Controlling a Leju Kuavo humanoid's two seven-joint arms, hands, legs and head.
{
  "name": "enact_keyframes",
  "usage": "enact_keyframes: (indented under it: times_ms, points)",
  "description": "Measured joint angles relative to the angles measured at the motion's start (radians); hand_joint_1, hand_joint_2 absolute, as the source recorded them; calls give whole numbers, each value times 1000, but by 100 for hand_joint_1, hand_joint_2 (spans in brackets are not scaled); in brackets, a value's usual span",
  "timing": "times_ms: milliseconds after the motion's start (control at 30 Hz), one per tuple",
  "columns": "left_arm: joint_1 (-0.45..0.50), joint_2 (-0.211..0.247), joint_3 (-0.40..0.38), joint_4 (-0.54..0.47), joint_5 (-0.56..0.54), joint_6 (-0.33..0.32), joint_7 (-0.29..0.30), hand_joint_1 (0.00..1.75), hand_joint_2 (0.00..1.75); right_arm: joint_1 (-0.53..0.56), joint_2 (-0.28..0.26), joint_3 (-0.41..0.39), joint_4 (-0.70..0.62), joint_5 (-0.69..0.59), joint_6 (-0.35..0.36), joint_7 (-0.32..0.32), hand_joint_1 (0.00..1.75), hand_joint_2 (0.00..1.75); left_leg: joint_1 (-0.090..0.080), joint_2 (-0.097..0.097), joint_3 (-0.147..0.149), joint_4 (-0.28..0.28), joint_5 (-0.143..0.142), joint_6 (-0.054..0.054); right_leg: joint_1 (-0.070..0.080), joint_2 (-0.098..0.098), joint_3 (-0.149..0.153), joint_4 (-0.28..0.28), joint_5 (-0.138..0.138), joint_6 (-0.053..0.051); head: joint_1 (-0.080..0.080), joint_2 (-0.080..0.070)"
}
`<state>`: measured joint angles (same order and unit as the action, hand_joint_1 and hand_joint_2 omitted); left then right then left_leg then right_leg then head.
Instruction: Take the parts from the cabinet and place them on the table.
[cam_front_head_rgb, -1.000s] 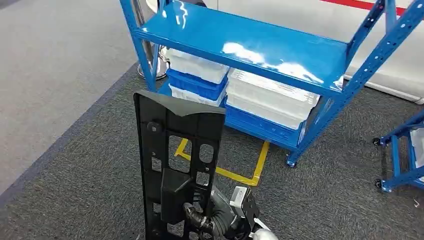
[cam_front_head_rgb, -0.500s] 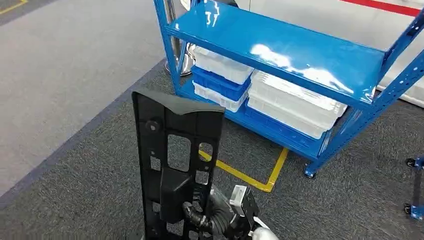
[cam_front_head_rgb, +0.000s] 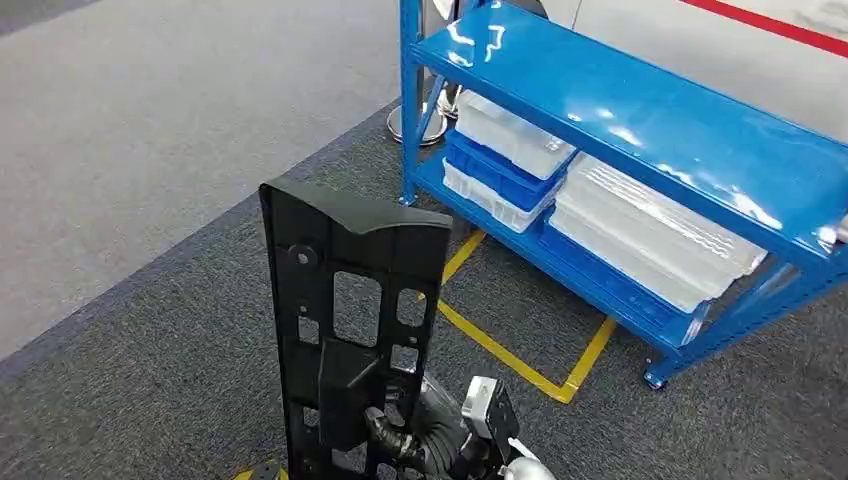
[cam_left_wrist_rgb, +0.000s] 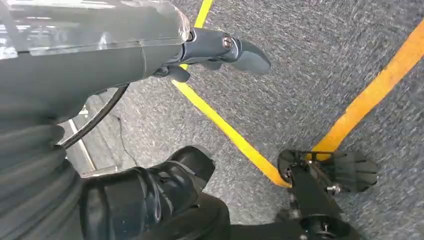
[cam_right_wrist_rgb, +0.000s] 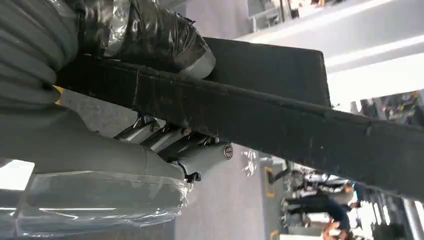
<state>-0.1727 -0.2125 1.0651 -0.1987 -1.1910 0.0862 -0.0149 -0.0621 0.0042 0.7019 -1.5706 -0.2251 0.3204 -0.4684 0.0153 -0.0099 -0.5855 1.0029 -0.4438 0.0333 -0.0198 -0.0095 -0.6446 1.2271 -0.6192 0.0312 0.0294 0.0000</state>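
A tall black plastic part (cam_front_head_rgb: 350, 330) with several cut-outs stands upright in the lower middle of the head view. My right hand (cam_front_head_rgb: 425, 440) grips it near its lower end. The right wrist view shows the same part as a dark bar (cam_right_wrist_rgb: 280, 125), with my right hand (cam_right_wrist_rgb: 150, 150) wrapped around it, thumb on one side and fingers on the other. My left hand (cam_left_wrist_rgb: 125, 55) hangs over the carpet, its fingers (cam_left_wrist_rgb: 240, 50) stretched out with nothing in them. The blue cabinet (cam_front_head_rgb: 640, 110) stands ahead at the upper right, its top shelf bare.
White and blue trays (cam_front_head_rgb: 510, 140) and a wide white tray stack (cam_front_head_rgb: 650, 235) sit on the cabinet's lower shelf. Yellow tape (cam_front_head_rgb: 500, 345) marks the dark carpet before the cabinet. Lighter grey floor (cam_front_head_rgb: 150, 120) lies to the left. People stand far off (cam_right_wrist_rgb: 330, 210).
The whole picture has shifted: the camera has turned left, so the cabinet now lies further right in the frame. The black part stays held in my right hand as before.
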Motion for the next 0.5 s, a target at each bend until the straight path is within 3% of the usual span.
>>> enact_keyframes:
  times_ms: [33,67,100,167,200,233,300,367,400,433,467,500]
  points:
    - [3,-1,-2,0,-1,0,-2,0,175,14,-6,-1,-4,4,0,-5,164,175,-3,-12,-2,1,0,1,1,6,-34,72,-25,0,0,0]
    - [9,-2,-3,0,-4,1,-3,0,175,26,-12,-2,-7,8,0,-9,164,175,-5,-24,-2,3,0,1,1,8,-54,111,-27,-1,0,0]
    - [12,-2,-3,0,-4,2,-3,0,175,33,-15,-3,-10,9,0,-10,164,175,-6,-36,-3,5,0,1,2,9,-49,97,-6,-4,0,0]
    - [15,-2,-3,0,-5,2,-5,0,175,38,-21,-6,-18,10,0,-12,164,175,-7,-62,-3,11,0,0,4,18,17,-48,84,-14,0,0]
    - [14,-6,-5,0,-6,1,-6,0,175,39,-23,-8,-23,10,0,-14,164,175,-7,-74,-3,15,-2,-2,6,49,62,-142,128,-22,0,0]
    - [13,-10,-6,0,-7,-1,-6,0,175,40,-26,-10,-27,10,0,-16,164,175,-9,-81,-7,17,-2,-5,5,95,80,-182,117,-29,0,0]
    - [10,-14,-13,0,-8,-2,-6,0,175,48,-31,-15,-34,11,0,-19,164,175,-5,-102,-17,20,1,-17,8,81,81,-197,120,-25,-1,0]
    - [13,-14,-18,0,-8,-3,-1,0,175,48,-34,-16,-39,11,1,-20,164,175,-5,-123,-21,14,7,-31,8,63,85,-200,125,-33,-1,0]
    - [14,-14,-18,0,-8,-3,0,0,175,47,-34,-16,-42,11,2,-21,164,175,-4,-102,-26,25,0,-33,-4,46,89,-211,132,-40,0,0]
    - [13,-14,-19,0,-8,-3,0,0,175,47,-34,-17,-44,11,3,-21,164,175,-11,-44,-38,55,-23,-37,-2,37,92,-216,134,-46,-6,0]
    - [10,-16,-19,0,-8,-3,0,0,175,48,-34,-17,-46,11,3,-22,164,175,-10,-18,-66,114,-60,-42,-1,22,91,-216,135,-48,-11,0]
    - [7,-16,-20,0,-8,-3,0,0,175,49,-34,-17,-47,11,5,-22,164,175,-6,-6,-101,189,-98,-47,0,8,90,-215,134,-49,-11,0]
